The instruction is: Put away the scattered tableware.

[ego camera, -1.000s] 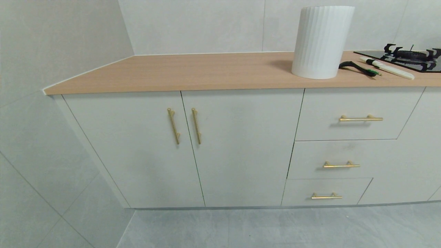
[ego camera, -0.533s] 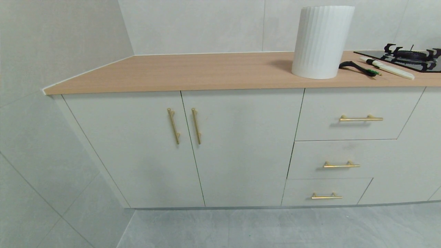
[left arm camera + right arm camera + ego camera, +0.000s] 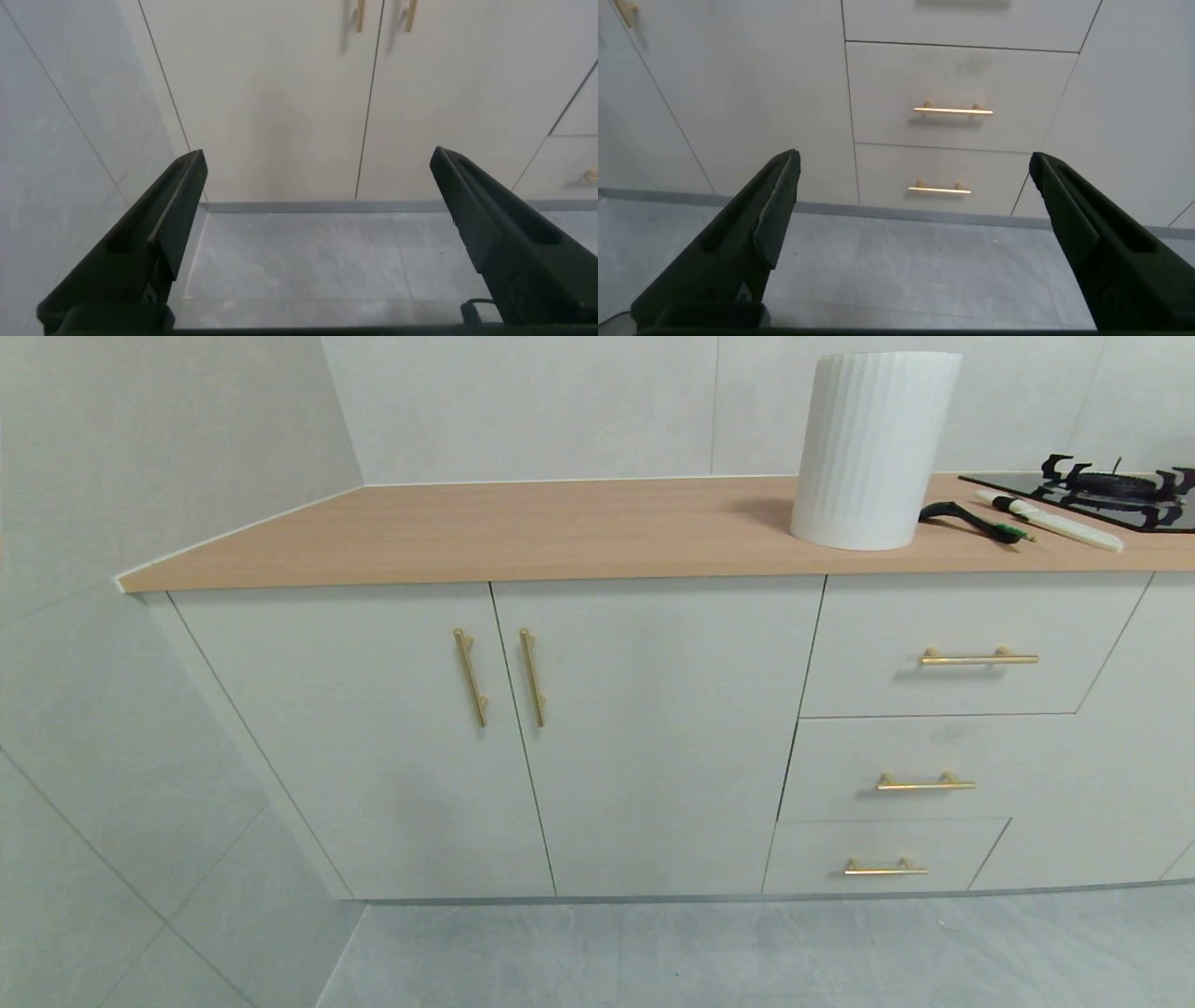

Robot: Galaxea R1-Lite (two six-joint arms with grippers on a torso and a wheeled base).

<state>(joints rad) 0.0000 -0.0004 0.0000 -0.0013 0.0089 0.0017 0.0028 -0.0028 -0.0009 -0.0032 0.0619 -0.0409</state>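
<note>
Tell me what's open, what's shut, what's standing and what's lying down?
left gripper: open, holding nothing
right gripper: open, holding nothing
cupboard doors: both shut
drawers: all three shut
white ribbed container: standing upright on the counter
black-handled tool: lying flat
white tool: lying flat

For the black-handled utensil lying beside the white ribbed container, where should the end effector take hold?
Probably mid-handle on the black-handled utensil, from straight above, closing across its narrow width: it lies flat on the countertop, with the white ribbed container close beside one end.
</note>
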